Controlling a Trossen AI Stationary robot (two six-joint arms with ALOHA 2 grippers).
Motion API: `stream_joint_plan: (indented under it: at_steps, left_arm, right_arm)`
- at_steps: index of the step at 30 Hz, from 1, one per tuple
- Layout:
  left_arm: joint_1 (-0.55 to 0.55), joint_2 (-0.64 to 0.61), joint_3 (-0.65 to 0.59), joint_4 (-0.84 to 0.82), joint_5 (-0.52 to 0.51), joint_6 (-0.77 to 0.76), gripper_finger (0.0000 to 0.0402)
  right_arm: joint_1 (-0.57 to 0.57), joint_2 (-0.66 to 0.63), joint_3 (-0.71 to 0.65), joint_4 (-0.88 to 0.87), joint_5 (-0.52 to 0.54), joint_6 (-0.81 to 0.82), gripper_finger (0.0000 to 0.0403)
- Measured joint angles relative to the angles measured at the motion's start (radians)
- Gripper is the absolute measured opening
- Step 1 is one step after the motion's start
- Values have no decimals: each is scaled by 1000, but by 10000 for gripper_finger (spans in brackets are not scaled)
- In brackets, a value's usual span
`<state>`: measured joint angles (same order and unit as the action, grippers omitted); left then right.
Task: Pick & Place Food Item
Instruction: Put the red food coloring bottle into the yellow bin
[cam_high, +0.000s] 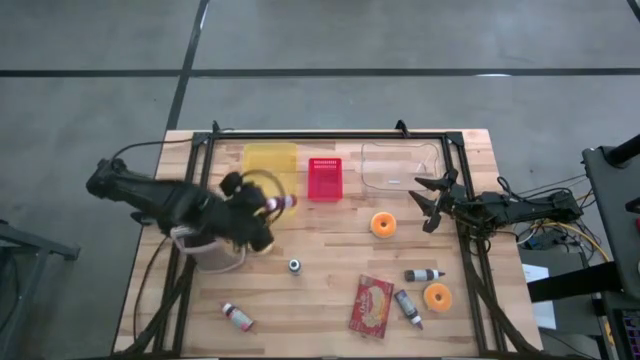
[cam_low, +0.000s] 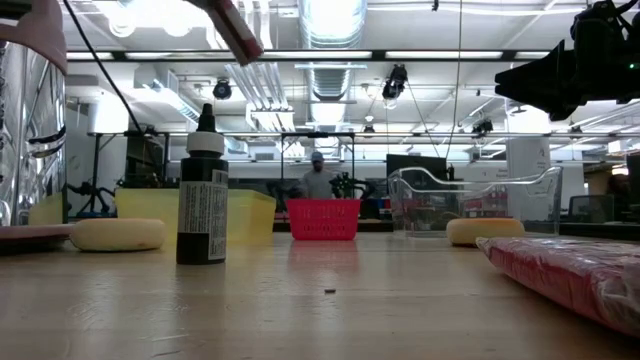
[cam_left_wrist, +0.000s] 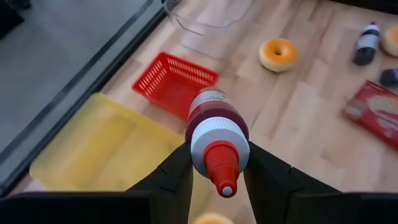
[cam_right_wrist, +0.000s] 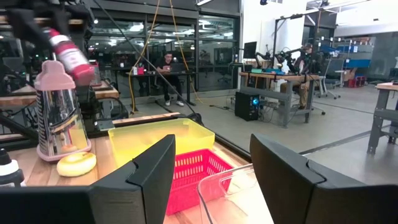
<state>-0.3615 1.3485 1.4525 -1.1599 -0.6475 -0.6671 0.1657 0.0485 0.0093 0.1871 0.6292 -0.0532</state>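
We have the left claw (cam_left_wrist: 217, 171) pinched on a small red-capped sauce bottle (cam_left_wrist: 217, 134), gripping it around the body just behind the white collar so the cap points back toward the wrist and the base leads. That grip keeps the bottle tilted base-down in the air, lifted off the table (cam_high: 330, 265) and hanging near the yellow bin (cam_high: 271, 158) and the red basket (cam_high: 324, 178). From the left wrist view, both containers lie below and ahead of the bottle, the yellow bin nearer; we judge that one of them is the drop point, though we cannot yet say which.

Our right claw (cam_high: 432, 203) waits with its fingers spread and empty, held above the table just in front of the clear tub (cam_high: 403, 165), out of the left arm's way.

The rest of the food stays where it lies: a doughnut (cam_high: 382, 224) mid-table, another doughnut (cam_high: 437, 296) near the front right, a red snack packet (cam_high: 371, 306) and two dark bottles beside them, and a small bottle (cam_high: 237, 316) at the front left. A metal grater with a pink handle (cam_right_wrist: 55, 118) stands under the left arm, so we should keep the carry high enough to clear it.
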Motion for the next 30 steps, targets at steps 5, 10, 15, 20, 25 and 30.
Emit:
stream_joint_plan:
  at_steps: [5,10,15,20,25,30]
  left_arm:
    - [167,2,-9,107,112,201,122]
    - [300,4,-73,210,217,309,122]
    - [406,4,-123,268,321,344,122]
    - [453,1,-149,270,343,345,122]
    - [458,-4,-181,263,343,328,122]
    - [458,-13,-247,247,335,262,122]
  right_arm:
    - [0,0,0,0,0,0,203]
    - [0,0,0,0,0,0,203]
    - [0,0,0,0,0,0,203]
    - [0,0,0,0,0,0,203]
    - [0,0,0,0,0,0,203]
    - [0,0,0,0,0,0,203]
